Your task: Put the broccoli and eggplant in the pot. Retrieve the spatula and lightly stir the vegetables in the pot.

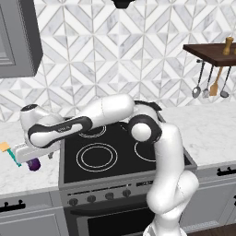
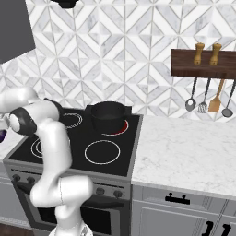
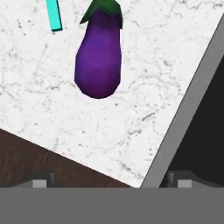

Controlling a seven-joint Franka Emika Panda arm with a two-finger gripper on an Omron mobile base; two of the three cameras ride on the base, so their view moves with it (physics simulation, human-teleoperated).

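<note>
The purple eggplant (image 3: 98, 57) with its green cap lies on the white marble counter, left of the stove, also seen as the eggplant (image 1: 33, 164). My gripper (image 3: 111, 183) is open, its fingertips (image 3: 41, 181) set wide apart, and it hovers above and short of the eggplant without touching it; from the left base it shows as the gripper (image 1: 27, 156). The spatula (image 1: 5, 147) lies just beyond the eggplant, its teal handle (image 3: 53, 15) beside the green cap. The black pot (image 2: 108, 115) stands on the stove's back burner. The broccoli is out of view.
The black cooktop (image 1: 97, 156) borders the counter on the right; its steel edge (image 3: 188, 109) runs close to my gripper. The counter's front edge and the dark floor (image 3: 35, 157) lie below. Long-handled utensils (image 2: 209, 99) hang under a wooden shelf at the far right.
</note>
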